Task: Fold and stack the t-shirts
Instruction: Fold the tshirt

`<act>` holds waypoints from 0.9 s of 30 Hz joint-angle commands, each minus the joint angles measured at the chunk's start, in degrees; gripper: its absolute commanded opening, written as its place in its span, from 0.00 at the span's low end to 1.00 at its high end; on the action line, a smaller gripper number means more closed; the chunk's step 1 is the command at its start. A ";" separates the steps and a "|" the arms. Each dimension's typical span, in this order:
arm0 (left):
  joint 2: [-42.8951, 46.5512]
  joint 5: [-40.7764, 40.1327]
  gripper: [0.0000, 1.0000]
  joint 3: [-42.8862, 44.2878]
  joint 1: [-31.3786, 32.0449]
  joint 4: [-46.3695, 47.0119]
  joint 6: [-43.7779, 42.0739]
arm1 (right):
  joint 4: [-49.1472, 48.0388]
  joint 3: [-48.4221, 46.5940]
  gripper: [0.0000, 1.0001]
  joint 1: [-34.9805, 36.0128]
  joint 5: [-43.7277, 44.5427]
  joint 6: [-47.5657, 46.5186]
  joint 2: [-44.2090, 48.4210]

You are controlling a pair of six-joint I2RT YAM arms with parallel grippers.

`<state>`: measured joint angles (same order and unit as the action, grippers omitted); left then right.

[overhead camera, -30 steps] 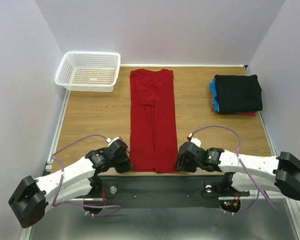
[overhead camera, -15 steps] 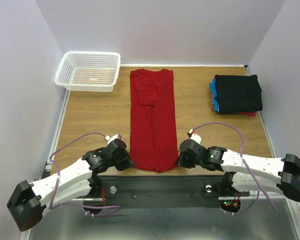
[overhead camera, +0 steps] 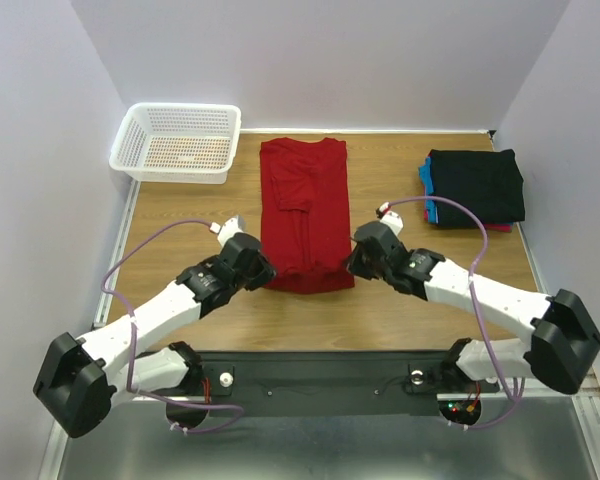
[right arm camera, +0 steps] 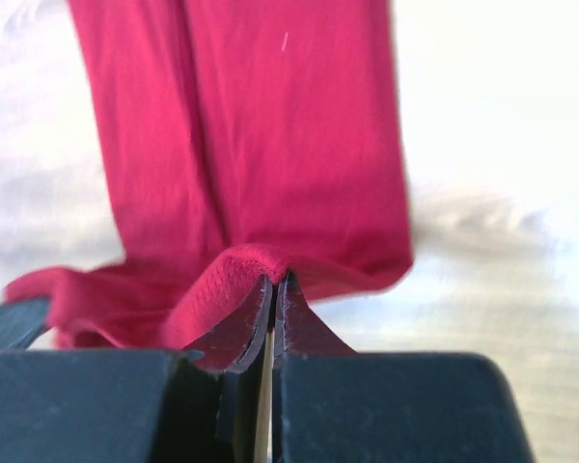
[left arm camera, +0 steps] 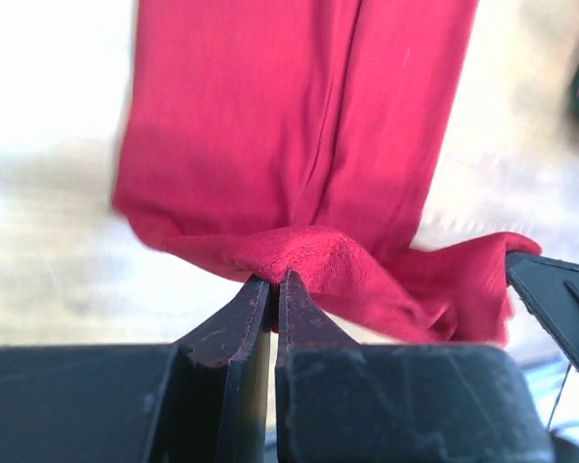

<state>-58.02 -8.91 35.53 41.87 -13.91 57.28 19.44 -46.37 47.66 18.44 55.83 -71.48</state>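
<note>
The left tool (left arm camera: pixel 273 285) is closed tight on the near hem of the red t-shirt (overhead camera: pixel 305 200). The right tool (right arm camera: pixel 273 282) pinches the same hem at its other corner. The hem is bunched between both tools. Beyond them the shirt lies flat on the tabletop (overhead camera: pixel 180 220). The folded t-shirts (overhead camera: pixel 477 186), black on top, sit well apart, beyond the right tool and to its right.

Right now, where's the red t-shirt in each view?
Top external: red t-shirt at centre of table, near end held up by left claw and right claw.
Left wrist: red t-shirt fills upper frame, hem pinched in left claw.
Right wrist: red t-shirt fills upper frame, hem pinched in right claw.
Shared landmark: its lengthwise fold crease.
</note>
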 commanded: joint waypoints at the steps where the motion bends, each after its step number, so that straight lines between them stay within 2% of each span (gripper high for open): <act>1: -3.13 -0.61 0.00 4.02 -5.38 9.14 -6.72 | -5.81 -5.55 0.00 -4.49 -1.12 -5.03 -3.57; 4: -6.48 2.92 0.00 6.39 -10.82 11.88 -10.15 | -6.87 -8.73 0.00 -6.70 -0.69 -7.14 -7.26; 7: -12.35 5.03 0.00 9.02 -13.64 16.00 -12.88 | -7.49 -12.68 0.00 -8.80 -0.24 -8.11 -11.11; 16: -28.18 13.21 0.00 20.80 -18.40 19.71 -17.02 | -7.93 -23.15 0.01 -15.05 -3.49 -13.29 -21.24; 27: -37.07 16.11 0.00 26.96 -22.27 20.33 -18.78 | -8.02 -29.92 0.00 -19.80 -8.77 -15.93 -31.17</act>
<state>-94.15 5.30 59.35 20.47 4.21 40.45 13.87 -72.95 28.40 11.53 41.95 -101.43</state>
